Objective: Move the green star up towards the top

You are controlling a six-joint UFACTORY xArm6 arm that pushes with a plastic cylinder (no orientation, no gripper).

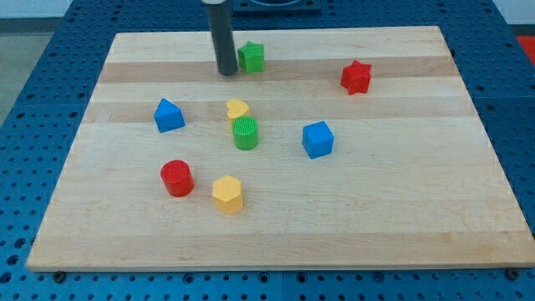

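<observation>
The green star [251, 57] lies near the view's top of the wooden board [401, 201], a little left of centre. My tip [227, 73] rests on the board just left of the star and slightly below it, close to it or touching its left side. The dark rod rises from there out of the view's top.
A red star [356, 77] lies at the upper right. A blue block with a peaked top [169, 115] lies at the left. A yellow heart [237, 109] sits just above a green cylinder [246, 133]. A blue cube [318, 140], a red cylinder [177, 178] and a yellow hexagon [227, 194] lie lower.
</observation>
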